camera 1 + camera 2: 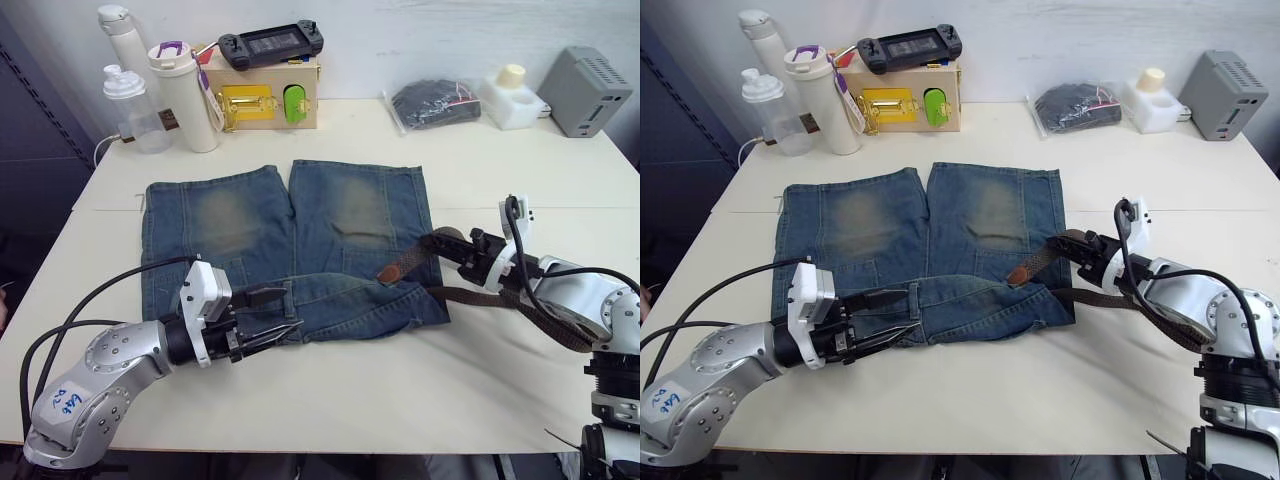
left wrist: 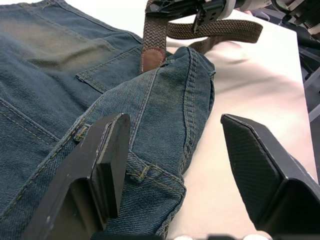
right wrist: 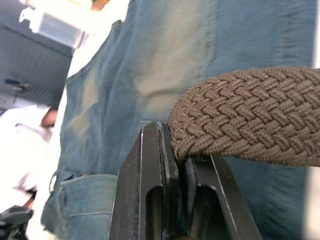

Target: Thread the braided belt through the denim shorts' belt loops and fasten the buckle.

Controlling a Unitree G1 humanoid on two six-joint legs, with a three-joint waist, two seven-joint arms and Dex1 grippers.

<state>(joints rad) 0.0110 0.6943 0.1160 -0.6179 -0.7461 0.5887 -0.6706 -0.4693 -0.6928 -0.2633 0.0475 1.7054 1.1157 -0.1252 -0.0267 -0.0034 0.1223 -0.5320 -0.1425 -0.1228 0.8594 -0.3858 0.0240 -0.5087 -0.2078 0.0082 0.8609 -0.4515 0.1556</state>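
Your left gripper [image 1: 282,315] waits open at the shorts' [image 1: 240,215] waistband; your right gripper [image 1: 462,247] pinches the belt [image 1: 408,261], whose tip lies on the shorts, no loop threaded yet.

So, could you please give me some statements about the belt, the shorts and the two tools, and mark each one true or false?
1. The right tool is shut on the belt. True.
2. The belt's leather tip lies on the shorts. True.
3. The left tool is shut on the waistband. False: it is open at the shorts' waistband, one finger on the denim.
4. The belt already runs through a belt loop. False: it lies on top of the denim, not in any loop.
5. The shorts lie folded in half on the table. False: they are spread out with both legs flat on the table.
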